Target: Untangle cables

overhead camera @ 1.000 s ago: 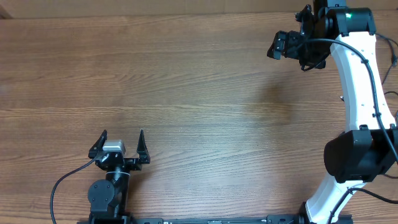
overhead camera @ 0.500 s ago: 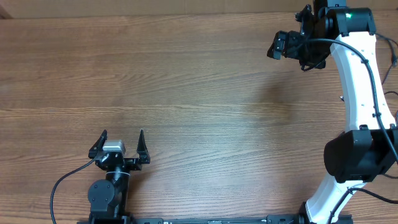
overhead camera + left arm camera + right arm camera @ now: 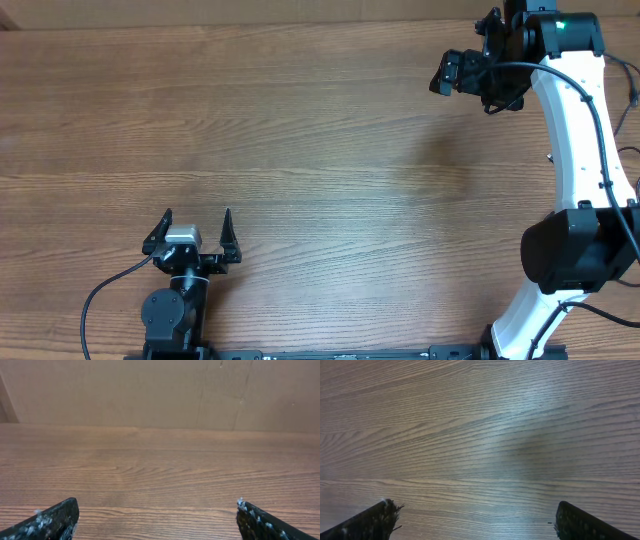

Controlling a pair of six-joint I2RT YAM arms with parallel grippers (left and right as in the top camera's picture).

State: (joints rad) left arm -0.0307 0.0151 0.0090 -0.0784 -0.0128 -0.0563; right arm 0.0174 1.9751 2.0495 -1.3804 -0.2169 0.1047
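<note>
Black cables run along the right arm and beside the left gripper, in the overhead view. The left gripper (image 3: 197,214) sits low at the near edge of the table (image 3: 320,150), arm folded back, its fingers (image 3: 55,520) spread wide and pointing toward the far side. The white right arm (image 3: 575,130) stretches to the far right corner, and the right gripper (image 3: 475,515) is tipped down over bare wood, jaws wide apart, holding nothing.

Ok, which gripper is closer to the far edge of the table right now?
Right. The right gripper is up near the table's far edge; the left gripper sits by the near edge.
</note>
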